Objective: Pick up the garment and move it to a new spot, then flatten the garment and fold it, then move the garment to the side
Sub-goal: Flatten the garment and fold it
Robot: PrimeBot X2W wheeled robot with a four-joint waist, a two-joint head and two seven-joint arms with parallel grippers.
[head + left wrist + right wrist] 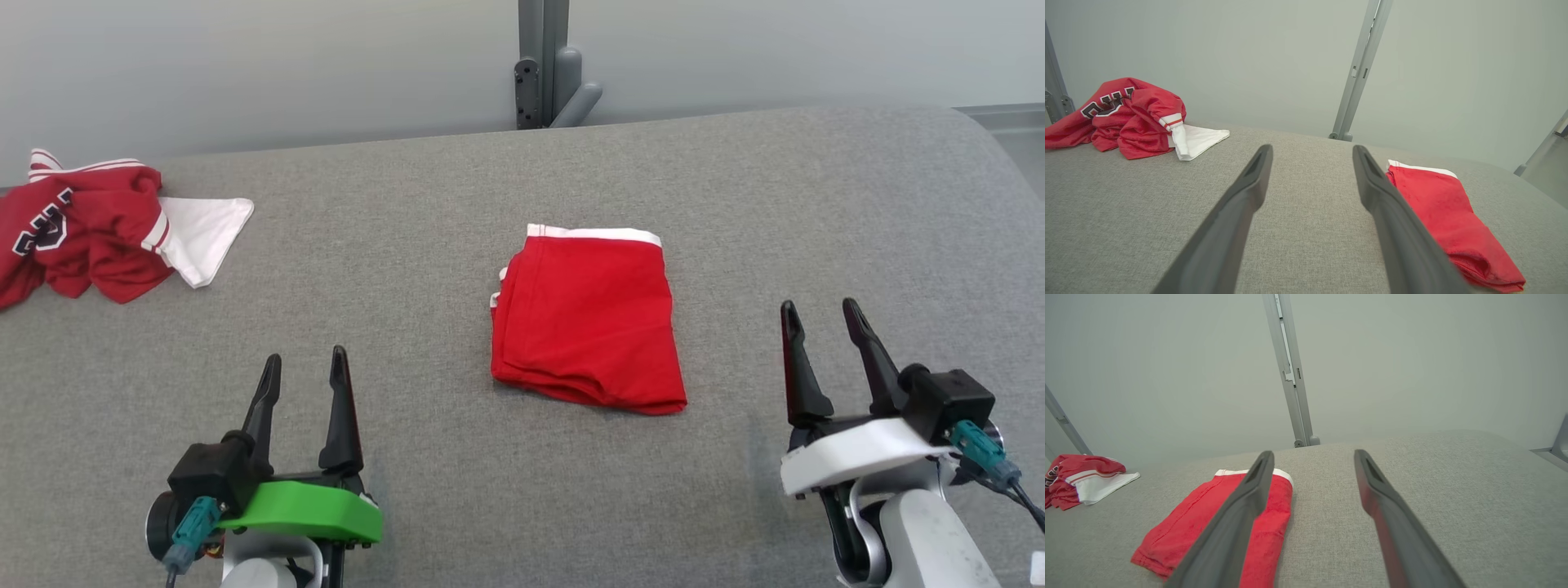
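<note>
You have open tabletop (424,490) all around the folded garment (588,318). A crumpled jersey (82,237) blocks the far left, a post (545,65) the back edge.

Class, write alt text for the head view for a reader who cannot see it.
A folded red garment with a white band lies in the middle of a grey cloth surface. The left gripper and right gripper flank it lower down, jaws open and empty. A crumpled red-and-white jersey lies at the far left.

Left claw (1311,151) spread wide — folded red garment (1449,216) lies just beside it
</note>
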